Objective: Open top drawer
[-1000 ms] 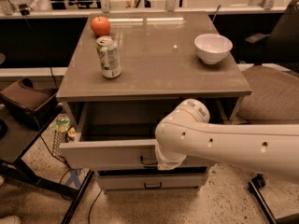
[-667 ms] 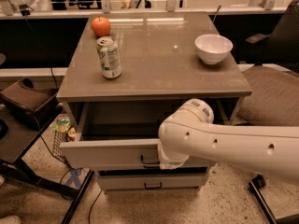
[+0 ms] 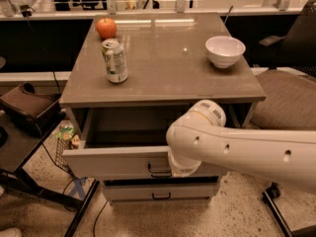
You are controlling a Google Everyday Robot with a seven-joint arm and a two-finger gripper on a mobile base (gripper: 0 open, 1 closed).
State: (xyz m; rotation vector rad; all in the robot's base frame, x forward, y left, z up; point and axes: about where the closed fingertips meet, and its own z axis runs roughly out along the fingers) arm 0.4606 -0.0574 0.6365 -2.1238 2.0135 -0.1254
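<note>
Nearest, the smooth white arm (image 3: 247,149) is seen reaching in from the right. The gripper (image 3: 181,166) is held at the front of the top drawer (image 3: 113,161), largely hidden beneath the wrist, so its state cannot be told. The small black bar handle (image 3: 159,171) is noted just left of the gripper, long axis horizontal along the light grey front; the gripper's further travel is judged to run square to that axis, upward. The drawer is found partly out, shallow grey interior exposed. Below, a shorter drawer (image 3: 158,191) is shut. Farther back, on the glossy cabinet top (image 3: 168,78), a cylindrical can (image 3: 115,60), a round white bowl (image 3: 225,51) and an apple (image 3: 106,27) are recorded.
</note>
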